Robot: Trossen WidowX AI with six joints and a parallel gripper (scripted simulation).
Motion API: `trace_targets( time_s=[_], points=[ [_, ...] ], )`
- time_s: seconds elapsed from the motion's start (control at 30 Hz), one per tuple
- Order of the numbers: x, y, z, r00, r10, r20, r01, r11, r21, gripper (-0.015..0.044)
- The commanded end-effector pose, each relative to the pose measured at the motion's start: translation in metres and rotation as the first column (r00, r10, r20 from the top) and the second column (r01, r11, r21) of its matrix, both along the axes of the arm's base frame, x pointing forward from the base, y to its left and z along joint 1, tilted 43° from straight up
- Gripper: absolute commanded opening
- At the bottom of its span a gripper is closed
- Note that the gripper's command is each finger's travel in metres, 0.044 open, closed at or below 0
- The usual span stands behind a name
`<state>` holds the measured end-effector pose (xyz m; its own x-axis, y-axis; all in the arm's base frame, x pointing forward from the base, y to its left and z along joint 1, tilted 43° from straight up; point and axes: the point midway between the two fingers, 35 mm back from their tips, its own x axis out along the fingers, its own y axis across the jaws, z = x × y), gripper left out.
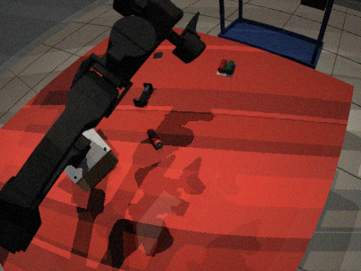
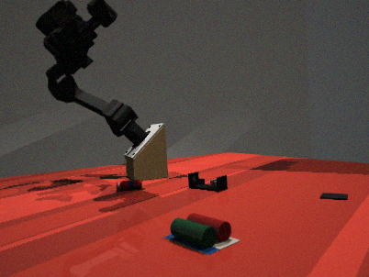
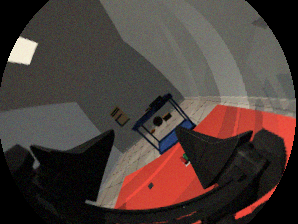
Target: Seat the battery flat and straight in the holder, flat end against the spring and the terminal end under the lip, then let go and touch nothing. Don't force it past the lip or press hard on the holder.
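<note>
With the jaws standing wide and holding nothing, high above the red counter [image 1: 269, 179], you are starting the reach: descend squarely across the small red-and-blue cylindrical battery [image 1: 154, 138] lying well apart from the black U-shaped holder [image 1: 144, 94].

Arm [image 1: 85, 103]: matte black, blocky links with rounded joint housings; pale wedge-shaped base mount [image 1: 92, 157], grey top plate with small dark screw holes.
</note>
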<state>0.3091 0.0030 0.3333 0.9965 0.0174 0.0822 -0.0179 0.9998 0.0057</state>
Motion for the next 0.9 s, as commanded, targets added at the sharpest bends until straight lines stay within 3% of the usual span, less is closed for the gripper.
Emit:
trace_targets(
  time_s=[0.0,0.13,0.2,0.3,0.37,0.47,0.57,0.63,0.87],
  points=[
    [0.002,-0.002,-0.004,1.0,-0.01,-0.017,0.01,1.0,-0.011,0.0374],
    [0.023,-0.036,-0.09,0.914,-0.216,-0.343,0.115,0.95,-0.29,0.0269],
    [0.021,-0.053,-0.131,0.822,-0.308,-0.479,0.087,0.899,-0.43,0.0249],
    [0.001,-0.081,-0.198,0.585,-0.461,-0.667,-0.1,0.775,-0.623,0.0249],
    [-0.021,-0.098,-0.234,0.404,-0.544,-0.736,-0.292,0.685,-0.667,0.0249],
    [-0.063,-0.119,-0.273,0.124,-0.644,-0.755,-0.613,0.549,-0.568,0.0249],
    [-0.105,-0.135,-0.293,-0.108,-0.712,-0.694,-0.851,0.427,-0.306,0.0249],
    [-0.114,-0.138,-0.295,-0.153,-0.725,-0.672,-0.887,0.401,-0.231,0.0249],
    [-0.114,-0.138,-0.295,-0.153,-0.725,-0.672,-0.887,0.401,-0.231,0.0249]
  ],
)
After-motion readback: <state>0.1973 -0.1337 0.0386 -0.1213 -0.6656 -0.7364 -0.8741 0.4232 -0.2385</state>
